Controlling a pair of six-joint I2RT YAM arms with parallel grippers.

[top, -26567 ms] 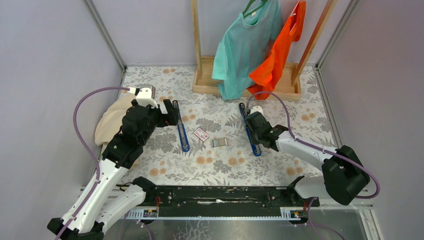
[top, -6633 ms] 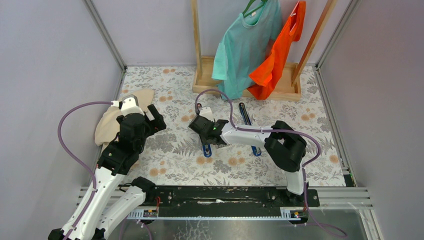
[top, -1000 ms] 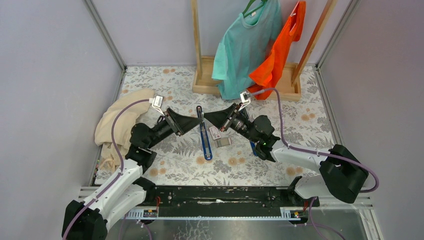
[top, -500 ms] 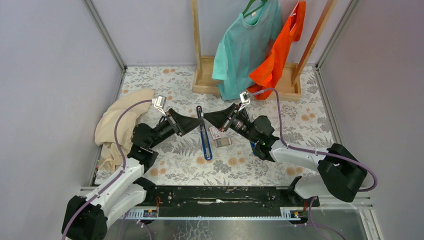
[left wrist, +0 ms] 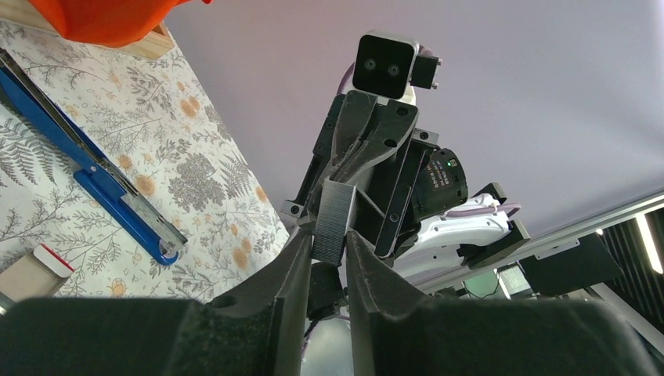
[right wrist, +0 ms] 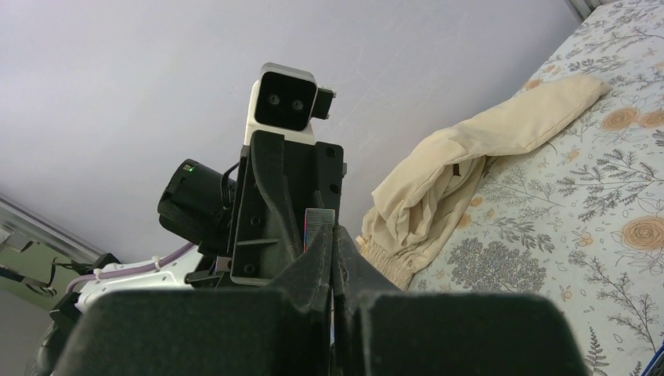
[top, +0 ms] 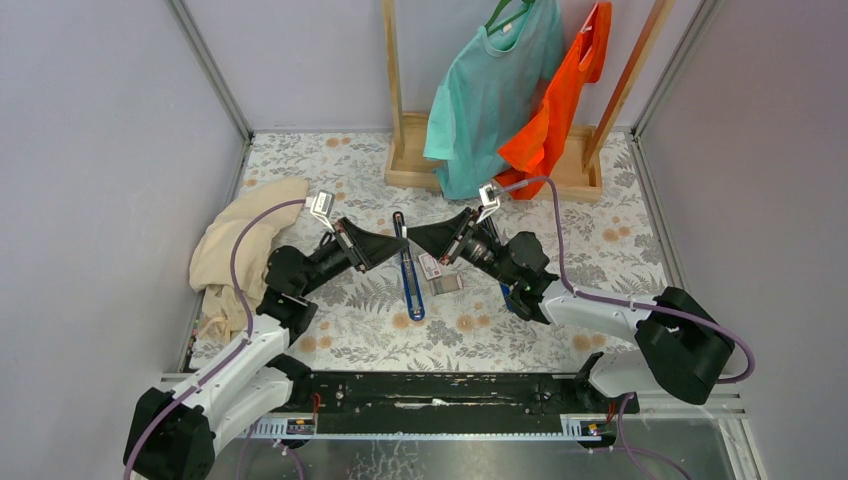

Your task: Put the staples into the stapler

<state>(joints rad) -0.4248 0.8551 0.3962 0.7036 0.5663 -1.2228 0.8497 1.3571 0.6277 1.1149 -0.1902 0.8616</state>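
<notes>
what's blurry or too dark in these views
Left wrist: the left pincer is a dark, soft blur across the bottom, while the staples in the right one and the floral table read sharp. Right wrist: the right pincer is equally dark and soft; the cream cloth is crisp. Top external: evenly lit, sharp, soft shadows.

left arm (top: 255,345) extended high over stapler (top: 410,292) | left gripper (top: 392,247) closing on staples | right gripper (top: 416,232) fingers together, tip-to-tip opposite

Staples (top: 444,284) just right of stapler (top: 407,280); cloth (top: 235,240) far left.
</notes>
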